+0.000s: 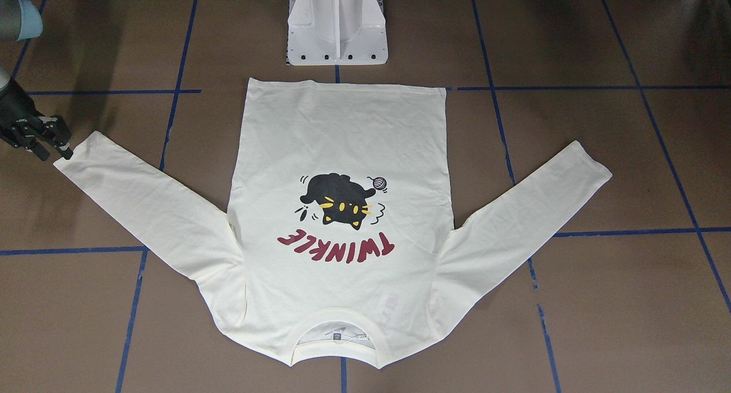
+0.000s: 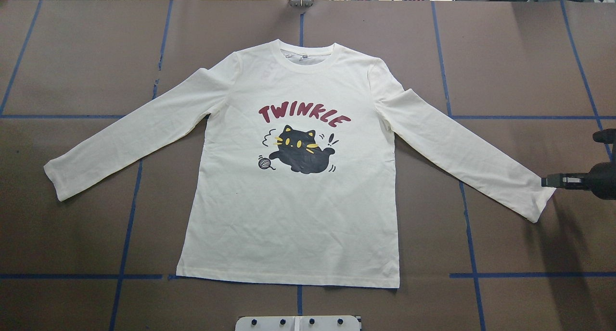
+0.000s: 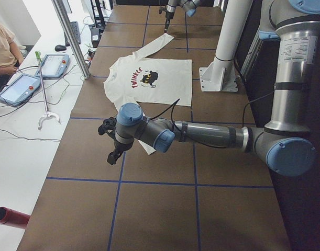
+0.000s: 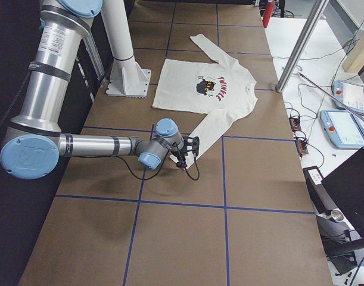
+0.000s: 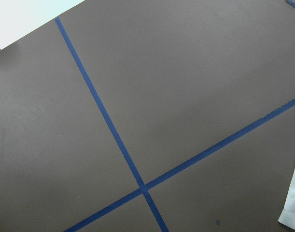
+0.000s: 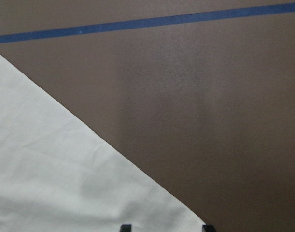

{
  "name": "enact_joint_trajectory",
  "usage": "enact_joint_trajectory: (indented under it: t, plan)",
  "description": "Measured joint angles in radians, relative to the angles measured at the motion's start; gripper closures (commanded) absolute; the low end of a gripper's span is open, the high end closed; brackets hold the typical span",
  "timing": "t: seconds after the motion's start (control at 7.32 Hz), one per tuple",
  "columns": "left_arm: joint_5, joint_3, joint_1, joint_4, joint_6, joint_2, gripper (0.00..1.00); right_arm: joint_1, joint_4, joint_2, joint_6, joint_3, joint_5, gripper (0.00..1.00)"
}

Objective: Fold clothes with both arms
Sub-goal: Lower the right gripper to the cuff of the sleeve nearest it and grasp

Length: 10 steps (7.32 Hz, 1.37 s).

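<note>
The cream-white shirt (image 2: 293, 201) lies flat on the brown table, print up, with the black cat (image 2: 301, 153) and red "TWINKLE" lettering showing and both sleeves spread out. My right gripper (image 2: 548, 181) is low at the cuff of the sleeve on my right (image 1: 71, 153). It is open, and its two fingertips (image 6: 125, 227) stand apart over the cuff cloth (image 6: 65, 183). My left gripper (image 3: 112, 156) shows only in the exterior left view, hanging above the table beside the other cuff (image 5: 293, 212). I cannot tell whether it is open or shut.
The white pedestal base (image 1: 337, 33) stands just beyond the shirt's hem. Blue tape lines (image 2: 130, 201) grid the table. Tablets (image 3: 21, 86) and a metal post (image 3: 70, 36) stand off the table's far side, and a red cylinder (image 3: 10, 217) lies at its end.
</note>
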Motion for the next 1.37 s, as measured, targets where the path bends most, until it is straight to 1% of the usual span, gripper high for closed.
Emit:
enact_joint_trajectory:
  t: [0.41, 0.68, 1.23, 1.37]
  plan:
    - [0.0, 0.0, 0.0, 0.0, 0.0, 0.004, 0.0, -0.003, 0.03, 0.003, -0.005, -0.041, -0.003, 0.44]
    - [0.002, 0.0, 0.0, 0.0, 0.001, 0.007, 0.0, -0.004, 0.079, 0.006, -0.005, -0.08, -0.002, 0.44]
    - [0.003, 0.001, -0.002, 0.0, 0.003, 0.015, 0.0, -0.01, 0.098, 0.011, 0.0, -0.097, -0.003, 0.47]
    - [0.005, 0.001, -0.002, 0.0, 0.003, 0.016, 0.0, -0.01, 0.098, 0.015, -0.001, -0.101, -0.003, 0.51]
